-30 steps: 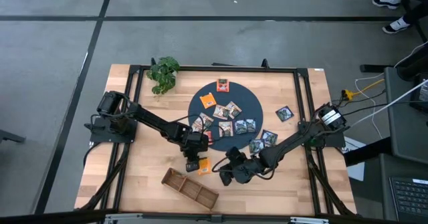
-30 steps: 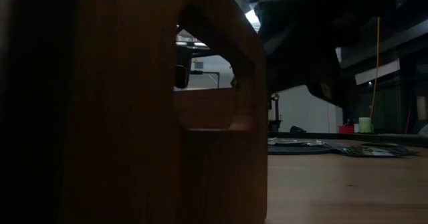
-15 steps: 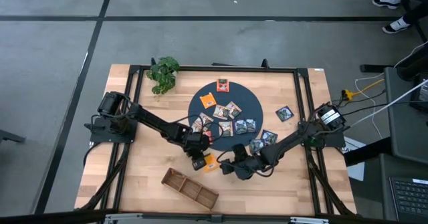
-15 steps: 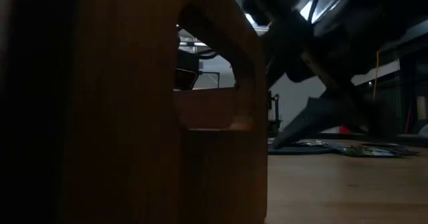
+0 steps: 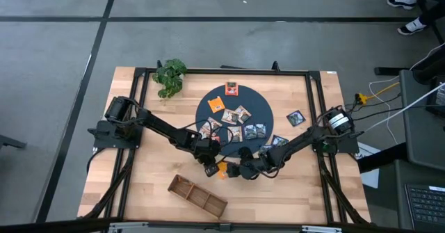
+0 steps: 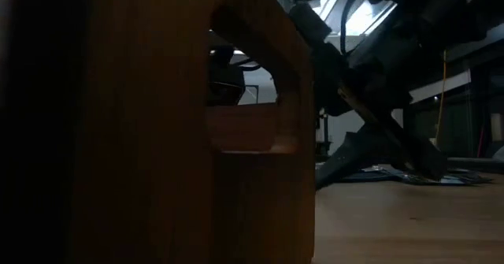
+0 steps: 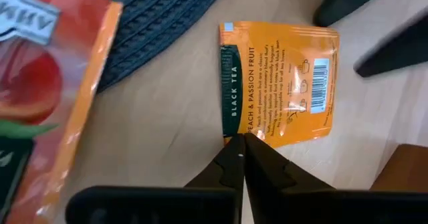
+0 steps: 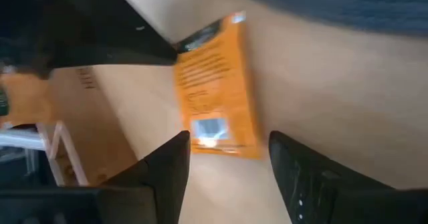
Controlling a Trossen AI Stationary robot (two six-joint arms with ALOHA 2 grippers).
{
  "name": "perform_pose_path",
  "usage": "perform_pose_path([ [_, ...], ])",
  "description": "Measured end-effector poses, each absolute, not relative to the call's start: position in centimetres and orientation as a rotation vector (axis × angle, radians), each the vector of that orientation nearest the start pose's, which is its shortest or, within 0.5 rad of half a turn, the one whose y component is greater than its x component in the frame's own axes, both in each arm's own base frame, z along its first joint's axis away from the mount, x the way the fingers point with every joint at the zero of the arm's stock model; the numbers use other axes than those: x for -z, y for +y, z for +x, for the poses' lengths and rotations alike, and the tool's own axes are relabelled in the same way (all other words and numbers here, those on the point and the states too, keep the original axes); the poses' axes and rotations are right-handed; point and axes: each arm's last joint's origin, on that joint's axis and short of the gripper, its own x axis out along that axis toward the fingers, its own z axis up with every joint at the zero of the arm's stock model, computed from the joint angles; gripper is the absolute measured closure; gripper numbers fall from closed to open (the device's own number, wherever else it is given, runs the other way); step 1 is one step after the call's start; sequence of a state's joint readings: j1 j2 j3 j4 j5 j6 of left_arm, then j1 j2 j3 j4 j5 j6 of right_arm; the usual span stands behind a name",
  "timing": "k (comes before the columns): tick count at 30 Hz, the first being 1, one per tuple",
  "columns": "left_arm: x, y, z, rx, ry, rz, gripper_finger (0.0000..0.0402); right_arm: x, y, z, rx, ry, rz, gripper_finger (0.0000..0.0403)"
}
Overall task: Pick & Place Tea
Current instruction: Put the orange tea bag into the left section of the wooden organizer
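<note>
An orange tea sachet (image 5: 222, 169) with a dark band along one edge lies on the wood just near of the round dark mat (image 5: 264, 106). My left gripper (image 7: 241, 140) is shut on it from the table's left. My right gripper (image 8: 229, 138) stands open at the sachet's barcode end (image 8: 212, 132), coming from the table's right, one finger on either side and touching nothing. Several more sachets, orange, dark and pale, lie on the mat. My left gripper pinches the orange sachet's edge (image 7: 235, 132) between its two fingertips, at the end of the dark band near a corner. The fingers slant down from the table's left. I cannot tell whether the sachet is clear of the wood.
A long brown compartment tray (image 5: 198, 195) lies near the front edge and fills the left of the low view (image 6: 157, 138). A green plant (image 5: 170, 75) stands at the far left. Loose dark sachets (image 5: 296, 118) lie right of the mat. A large red-orange sachet (image 7: 47, 70) overlaps the mat edge.
My left gripper has rolled at the wrist and shut on the orange sachet, which has slid a little toward the table's right. My right gripper has sunk, rolled, and moved toward the far edge up to the sachet's other end.
</note>
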State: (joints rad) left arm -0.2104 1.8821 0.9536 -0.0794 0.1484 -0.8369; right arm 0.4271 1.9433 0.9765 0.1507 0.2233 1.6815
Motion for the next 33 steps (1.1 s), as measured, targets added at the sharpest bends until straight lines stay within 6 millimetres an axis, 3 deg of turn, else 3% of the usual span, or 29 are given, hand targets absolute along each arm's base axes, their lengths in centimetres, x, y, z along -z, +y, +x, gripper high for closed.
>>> perform_pose_path([
  [9,-11.0,-7.8,34.1,-0.109,1.077,-0.744,0.0395,-10.6,14.8,34.3,0.476,0.686,1.344,0.0211],
  [12,-11.0,-7.6,34.1,-0.108,1.077,-0.744,0.0395,-10.5,14.8,34.3,0.48,0.691,1.337,0.0251],
  [18,-11.1,-7.6,34.1,-0.081,1.082,-0.739,0.0396,-10.4,14.9,34.3,0.46,0.709,1.309,0.0374],
  [21,-11.4,-7.3,34.0,-0.048,1.097,-0.741,0.0391,-10.4,14.9,34.3,0.459,0.701,1.3,0.0391],
  [26,-12.9,-6.5,32.8,-0.058,1.148,-0.72,0.0368,-10.4,14.8,34.3,0.459,0.7,1.285,0.0395],
  [33,-17.5,-5.3,30.6,-0.18,1.082,-0.64,0.0312,-10.7,14.7,33.9,0.454,0.739,1.186,0.0398],
])
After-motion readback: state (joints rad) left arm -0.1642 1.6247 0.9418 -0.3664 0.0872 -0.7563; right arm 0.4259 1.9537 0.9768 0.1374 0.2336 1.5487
